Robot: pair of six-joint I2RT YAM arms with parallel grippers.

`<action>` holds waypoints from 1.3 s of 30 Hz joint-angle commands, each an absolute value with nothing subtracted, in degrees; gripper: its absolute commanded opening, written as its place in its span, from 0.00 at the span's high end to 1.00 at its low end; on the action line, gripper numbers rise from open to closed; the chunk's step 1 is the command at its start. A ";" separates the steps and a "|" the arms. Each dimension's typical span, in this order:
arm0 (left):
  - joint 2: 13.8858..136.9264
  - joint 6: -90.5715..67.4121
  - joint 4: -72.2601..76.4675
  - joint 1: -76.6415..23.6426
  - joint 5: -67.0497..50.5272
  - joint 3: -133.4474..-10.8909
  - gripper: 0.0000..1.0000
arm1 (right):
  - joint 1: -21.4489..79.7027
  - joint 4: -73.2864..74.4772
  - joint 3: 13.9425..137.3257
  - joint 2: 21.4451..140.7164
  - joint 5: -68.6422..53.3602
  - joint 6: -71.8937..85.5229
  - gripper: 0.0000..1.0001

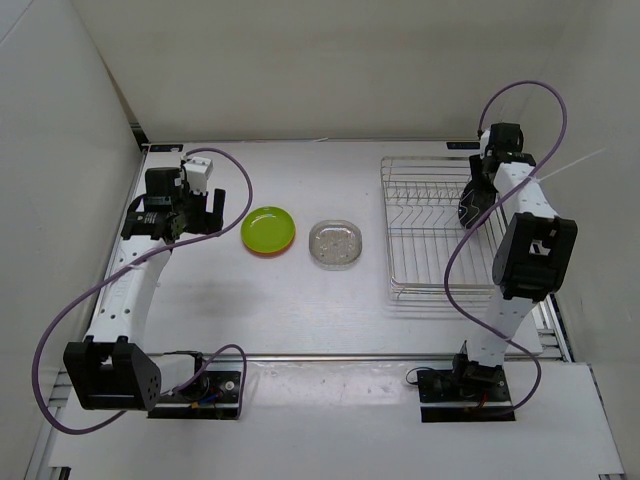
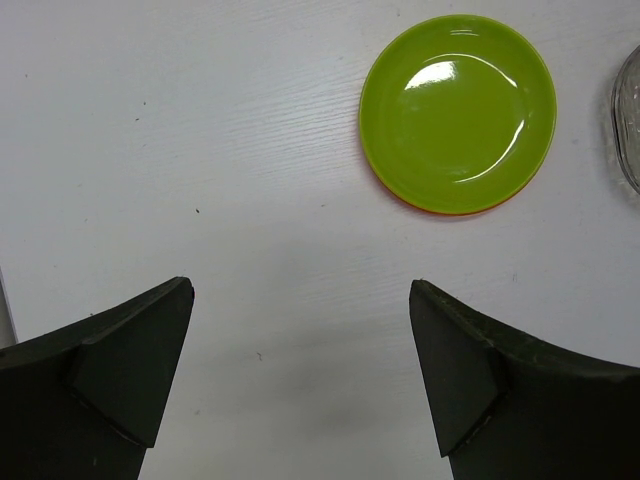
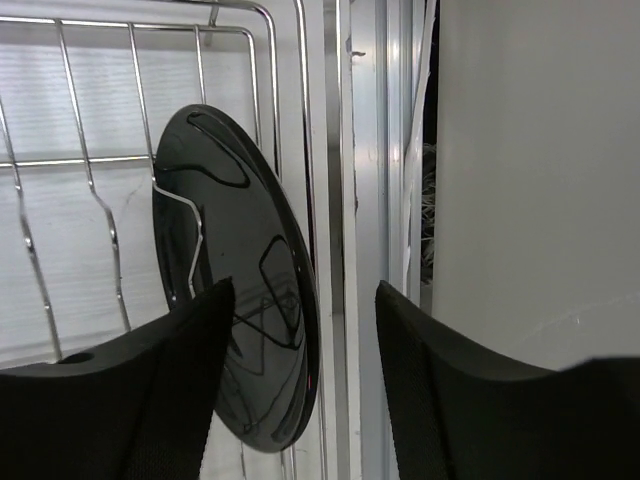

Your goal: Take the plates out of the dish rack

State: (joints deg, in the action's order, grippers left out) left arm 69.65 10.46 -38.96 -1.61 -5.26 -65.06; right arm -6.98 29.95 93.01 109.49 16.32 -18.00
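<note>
A black plate [image 3: 240, 300] stands on edge in the dish rack [image 3: 90, 160] at its right end. My right gripper [image 3: 305, 284] straddles the plate's rim: one finger is in front of its glossy face, the other is apart from it on the far side, so the jaws are open. From above, that gripper [image 1: 470, 208] hangs over the rack [image 1: 425, 250] and partly hides the plate. The lime green plate [image 1: 268, 229] lies on the orange plate [image 2: 440, 210], whose rim just peeks out. The clear plate [image 1: 337, 243] lies flat beside them. My left gripper [image 2: 300, 285] is open over bare table.
The rack sits against the right wall, with a metal rail [image 3: 345, 200] and the white side panel [image 3: 530, 170] close beside the black plate. A white wall [image 1: 60, 180] borders the table on the left. Purple cables loop from both arms.
</note>
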 commanded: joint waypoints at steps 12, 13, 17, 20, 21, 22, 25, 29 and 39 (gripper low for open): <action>69.70 8.96 -38.58 -1.58 -5.19 -67.41 0.00 | -7.47 27.86 93.17 108.90 15.73 -17.23 0.73; 69.70 8.96 -38.58 -1.58 -5.19 -67.41 0.00 | -7.47 27.86 93.16 108.90 15.73 -17.23 0.77; 69.70 8.96 -38.58 -1.58 -5.71 -67.41 0.00 | -7.47 27.86 92.64 108.37 16.26 -16.70 0.85; 69.70 8.96 -38.58 -1.58 -5.71 -67.41 0.00 | -7.47 28.47 92.64 108.37 16.96 -16.17 0.94; 69.70 8.96 -38.58 -1.58 -5.71 -67.41 0.00 | -7.47 28.48 92.64 108.37 17.57 -16.17 0.97; 69.70 8.96 -38.58 -1.58 -5.71 -67.41 0.00 | -7.47 28.48 92.64 108.37 17.58 -15.56 0.99; 69.18 8.96 -38.58 -1.58 -5.71 -67.41 0.00 | -7.47 29.61 93.16 108.37 18.37 -14.25 1.00; 69.17 8.96 -38.58 -1.58 -6.24 -66.88 0.00 | -7.47 31.03 94.31 107.05 21.60 -12.66 1.00; 68.64 8.96 -39.11 -1.58 -6.24 -68.12 0.00 | -6.94 34.63 96.85 96.95 25.22 -10.81 1.00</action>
State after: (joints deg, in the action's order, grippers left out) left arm 70.08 9.39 -39.05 -1.61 -5.34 -65.52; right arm -6.50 34.70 93.19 103.85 20.97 -11.90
